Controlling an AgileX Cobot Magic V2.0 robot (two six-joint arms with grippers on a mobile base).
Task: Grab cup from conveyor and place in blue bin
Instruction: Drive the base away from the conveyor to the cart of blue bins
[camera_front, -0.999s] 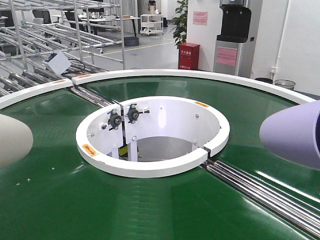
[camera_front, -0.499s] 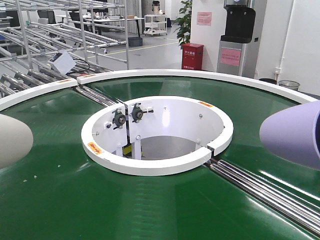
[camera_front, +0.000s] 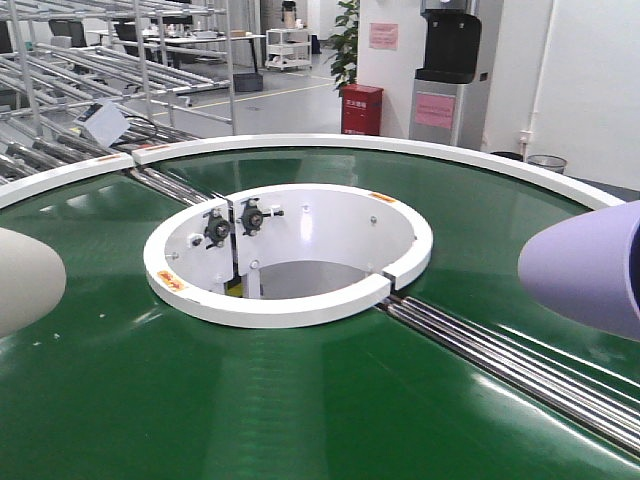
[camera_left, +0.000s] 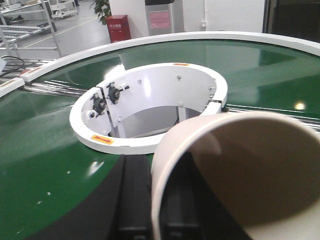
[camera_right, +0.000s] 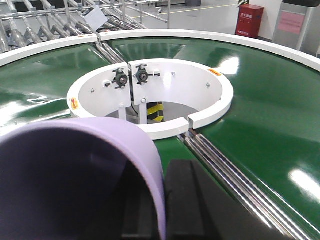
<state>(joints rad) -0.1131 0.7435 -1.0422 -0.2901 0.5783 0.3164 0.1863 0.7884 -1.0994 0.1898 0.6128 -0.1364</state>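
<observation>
Far left, the cream cup (camera_front: 25, 280) hangs sideways above the conveyor (camera_front: 300, 410), base pointing inward, clear of the dark green belt. The left gripper (camera_left: 156, 220) is clamped on its wall. In the left wrist view one black finger (camera_left: 135, 200) sits outside the rim and the other shows inside the mouth, a rim pinch that keeps the cup in line with the wrist. In the middle is the white central ring (camera_front: 290, 305), with steel rollers (camera_front: 500, 360) running out from its split toward the right. Far right, the lavender cup (camera_front: 585, 265) hangs the same way, base inward, above the belt. The right gripper (camera_right: 161, 215) is closed on its wall, one finger each side of the rim in the right wrist view. Both cups look lifted off, so the grab reads as done, leaving carry and drop. The blue bin is in no view, so the arms likely must swing away from the conveyor to reach it.
</observation>
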